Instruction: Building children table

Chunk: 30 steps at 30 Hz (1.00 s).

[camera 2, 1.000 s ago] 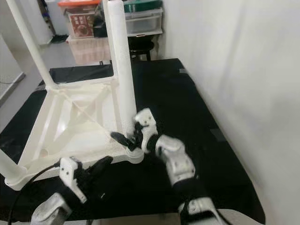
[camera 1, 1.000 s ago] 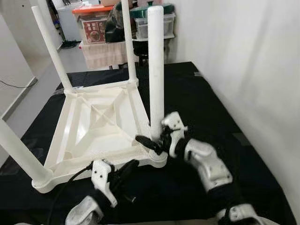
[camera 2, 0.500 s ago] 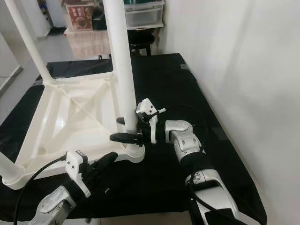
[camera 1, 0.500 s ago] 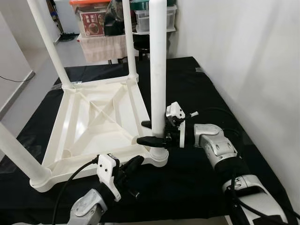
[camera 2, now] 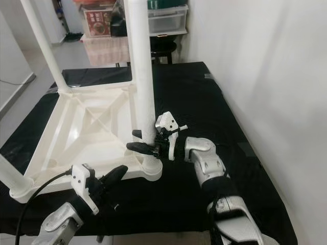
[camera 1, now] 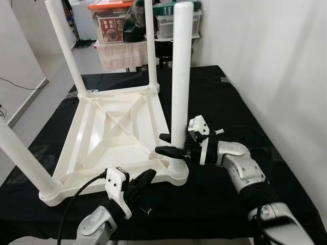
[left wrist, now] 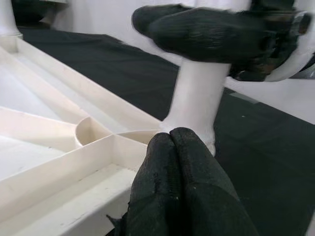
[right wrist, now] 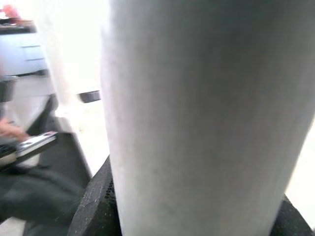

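Little has changed in half a second: the right gripper (camera 1: pixel 172 144) stays clamped around the near table leg (camera 1: pixel 180 81) low down, just above its socket, though the whole scene sits slightly lower in the head views because the camera has shifted. That leg stands upright at centre frame, one black finger showing in front of it and the other behind.

Upside down on the black mat (camera 1: pixel 219 97), the white children's table (camera 1: pixel 110 138) fills the left half of the frame with its ribbed underside up. Two far legs (camera 1: pixel 66 48) rise at upper left and upper centre, and a fourth leg (camera 1: pixel 20 158) leans out at the left edge.

At bottom centre the left gripper (camera 1: pixel 143 179) rests by the tabletop's near edge, close to the socket corner. In the left wrist view its fingertips (left wrist: pixel 170 162) are pressed together, holding nothing.

Storage boxes (camera 1: pixel 115 23) stand at top centre beyond the mat.
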{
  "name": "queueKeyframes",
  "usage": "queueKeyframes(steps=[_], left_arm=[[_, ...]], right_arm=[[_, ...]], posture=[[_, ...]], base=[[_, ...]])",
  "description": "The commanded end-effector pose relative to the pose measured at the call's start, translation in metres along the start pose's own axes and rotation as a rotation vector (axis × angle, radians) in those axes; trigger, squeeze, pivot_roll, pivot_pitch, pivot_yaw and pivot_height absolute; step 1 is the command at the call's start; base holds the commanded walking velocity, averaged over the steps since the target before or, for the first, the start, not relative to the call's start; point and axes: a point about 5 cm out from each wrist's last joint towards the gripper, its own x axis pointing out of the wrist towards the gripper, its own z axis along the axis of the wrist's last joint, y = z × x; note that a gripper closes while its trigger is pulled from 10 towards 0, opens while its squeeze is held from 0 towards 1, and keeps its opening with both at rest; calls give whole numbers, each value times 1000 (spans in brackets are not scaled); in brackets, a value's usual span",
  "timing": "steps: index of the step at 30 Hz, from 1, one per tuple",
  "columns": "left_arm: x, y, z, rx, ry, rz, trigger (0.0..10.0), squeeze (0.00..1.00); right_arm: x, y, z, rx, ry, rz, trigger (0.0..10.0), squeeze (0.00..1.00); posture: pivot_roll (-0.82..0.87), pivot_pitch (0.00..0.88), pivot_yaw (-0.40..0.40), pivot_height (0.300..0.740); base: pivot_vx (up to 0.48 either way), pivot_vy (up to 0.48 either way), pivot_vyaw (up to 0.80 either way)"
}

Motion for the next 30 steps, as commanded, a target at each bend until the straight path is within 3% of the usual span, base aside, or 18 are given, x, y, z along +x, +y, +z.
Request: queueKeyframes(steps=[1,2,3,4,6,11,12,13,15,16,17,22,23,24,26,27,28,30], left_arm=[[-1,1,-1,-7,10,3,10000,0],[-2,2,-1,-6,8,7,10000,0],[-2,2,0,-4,7,10,10000,0],[-2,2,0,-4,7,10,10000,0],[-2,3,0,0,7,13,10000,0],[-2,3,0,1,3,20,10000,0],[-1,3,0,4,-1,25,10000,0],[-1,4,0,7,-2,29,10000,0],[-1,4,0,7,-2,29,10000,0],[-1,4,0,7,-3,29,10000,0],[0,4,0,1,-1,24,10000,0],[0,4,0,-3,0,20,10000,0],[1,3,0,-7,1,14,10000,0],[1,3,0,-7,1,14,10000,0],[2,3,-1,-13,2,9,10000,0],[2,3,-1,-13,2,9,10000,0],[2,3,-1,-12,1,12,10000,0],[2,2,-1,-10,1,17,10000,0]], right_arm=[[-4,-2,-14,35,71,-97,0,0],[0,8,-28,86,66,-392,0,0],[5,30,-42,116,77,-513,0,0],[5,30,-42,116,77,-513,0,0],[18,58,-57,136,118,-505,0,0],[22,49,-51,114,120,-466,0,0],[23,47,-50,113,117,-467,392,0],[26,47,-47,121,100,-448,10000,0],[26,47,-47,121,100,-448,10000,0],[28,47,-40,112,71,-398,10000,357],[31,47,-33,117,30,-308,10000,1000],[32,48,-26,120,7,-259,10000,1000],[31,44,-16,115,-28,-156,10000,1000],[31,44,-16,115,-28,-156,10000,1000],[25,36,-1,34,-46,6,10000,1000],[25,36,-1,34,-46,6,10000,1000],[21,31,3,1,-40,71,10000,0],[13,14,3,-41,16,148,10000,0]], posture=[[5,0,26,740],[-2,0,31,740],[10,0,35,740],[10,0,35,740],[11,0,31,740],[17,0,13,740],[17,0,13,740],[16,0,15,740],[16,0,15,740],[15,0,19,740],[12,0,27,740],[12,0,27,740],[7,0,28,740],[7,0,28,740],[10,0,27,740],[10,0,27,740],[20,0,19,740],[26,0,17,740]], base=[[0,0,0],[0,0,0],[0,0,0],[0,0,0],[0,0,0],[0,0,0],[0,0,0],[0,0,0],[0,0,0],[0,0,0],[0,0,0],[0,0,0],[0,0,0],[0,0,0],[0,0,0],[0,0,0],[0,0,0],[0,0,0]])
